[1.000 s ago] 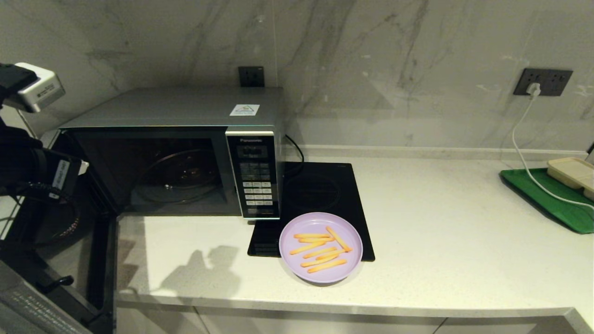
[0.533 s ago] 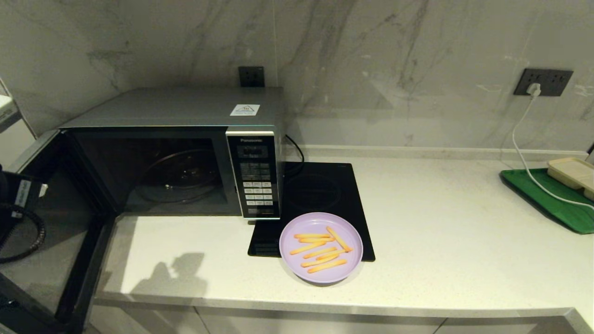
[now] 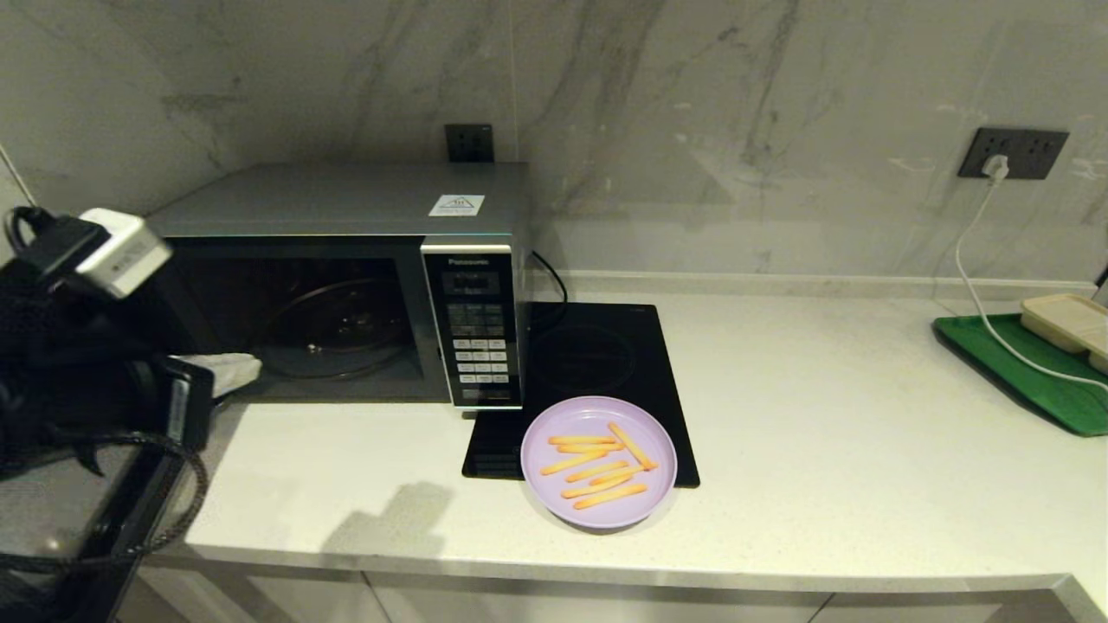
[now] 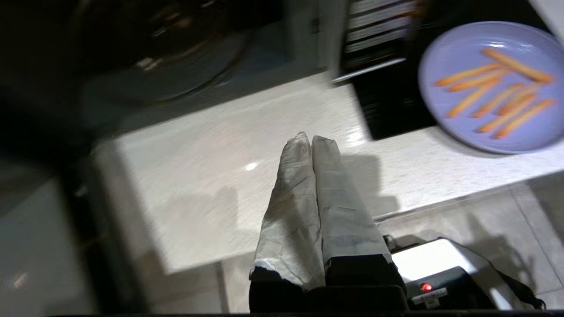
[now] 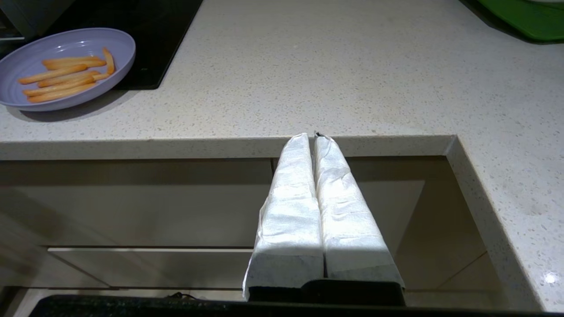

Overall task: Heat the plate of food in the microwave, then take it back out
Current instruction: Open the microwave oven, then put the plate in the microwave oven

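Note:
The lilac plate of fries (image 3: 597, 463) rests on the counter, partly on the front of the black hob, right of the microwave (image 3: 346, 203). The microwave door hangs open to the left, baring the dark cavity and its glass turntable (image 3: 333, 329). My left gripper (image 3: 245, 369) hovers at the cavity's lower left corner, its white-wrapped fingers shut and empty. In the left wrist view the left gripper (image 4: 312, 140) is over bare counter, with the plate (image 4: 493, 88) well off to one side. My right gripper (image 5: 311, 136) is shut and empty below the counter's front edge, far from the plate (image 5: 66, 66).
A flat black induction hob (image 3: 597, 355) lies beside the microwave. At the far right a green board (image 3: 1021, 372) carries a beige compartment tray (image 3: 1069, 322). A white cable (image 3: 978, 285) runs from a wall socket to it. The open door (image 3: 52, 519) sticks out past the counter's left end.
My left arm swung partly out of view to the left, then came back rightward and now sits in front of the open cavity's left side. The plate has not moved.

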Tool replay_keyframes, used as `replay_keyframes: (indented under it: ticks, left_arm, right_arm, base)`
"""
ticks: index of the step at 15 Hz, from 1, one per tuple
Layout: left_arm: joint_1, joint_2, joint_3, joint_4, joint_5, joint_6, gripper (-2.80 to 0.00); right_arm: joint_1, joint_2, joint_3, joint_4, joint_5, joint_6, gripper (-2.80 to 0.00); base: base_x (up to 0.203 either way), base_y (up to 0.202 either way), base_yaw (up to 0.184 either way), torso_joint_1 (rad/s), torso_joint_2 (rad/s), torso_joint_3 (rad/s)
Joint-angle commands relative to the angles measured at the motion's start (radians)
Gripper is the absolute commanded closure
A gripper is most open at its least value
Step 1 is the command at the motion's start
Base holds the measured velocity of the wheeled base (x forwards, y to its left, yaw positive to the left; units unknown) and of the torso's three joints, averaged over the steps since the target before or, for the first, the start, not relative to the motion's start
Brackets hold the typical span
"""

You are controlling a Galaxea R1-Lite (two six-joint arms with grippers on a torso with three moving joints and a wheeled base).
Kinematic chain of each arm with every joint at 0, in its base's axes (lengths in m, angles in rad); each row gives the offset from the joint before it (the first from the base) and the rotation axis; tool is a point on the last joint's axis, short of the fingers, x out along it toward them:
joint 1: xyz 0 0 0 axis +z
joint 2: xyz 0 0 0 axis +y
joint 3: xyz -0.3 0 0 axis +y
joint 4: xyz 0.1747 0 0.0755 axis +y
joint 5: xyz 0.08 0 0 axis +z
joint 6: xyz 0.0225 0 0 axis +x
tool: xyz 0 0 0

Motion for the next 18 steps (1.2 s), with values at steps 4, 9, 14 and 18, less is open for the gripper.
replay_keyframes:
  ticks: [4, 9, 14, 18]
  left_arm:
    - [-0.313, 0.267, -0.051, -0.011, 0.135, -0.231, 0.00]
    - [-0.298, 0.301, -0.134, 0.125, 0.230, -0.392, 0.00]
    - [-0.352, 0.295, -0.140, 0.157, 0.242, -0.433, 0.00]
    - [-0.184, 0.262, -0.177, 0.200, 0.463, -0.423, 0.00]
  right_arm:
    - [0.000, 0.001, 0.000, 0.001, 0.000, -0.001, 0.00]
    - [0.001, 0.001, 0.000, 0.001, 0.000, 0.001, 0.00]
    - [0.000, 0.001, 0.000, 0.001, 0.000, 0.001, 0.00]
    - [0.000, 0.001, 0.000, 0.001, 0.000, -0.001, 0.00]
  base:
    - [0.000, 0.000, 0.000, 0.000, 0.00, 0.000]
    - [0.000, 0.000, 0.000, 0.000, 0.00, 0.000]
    - [0.000, 0.000, 0.000, 0.000, 0.00, 0.000]
    - [0.000, 0.000, 0.000, 0.000, 0.00, 0.000]
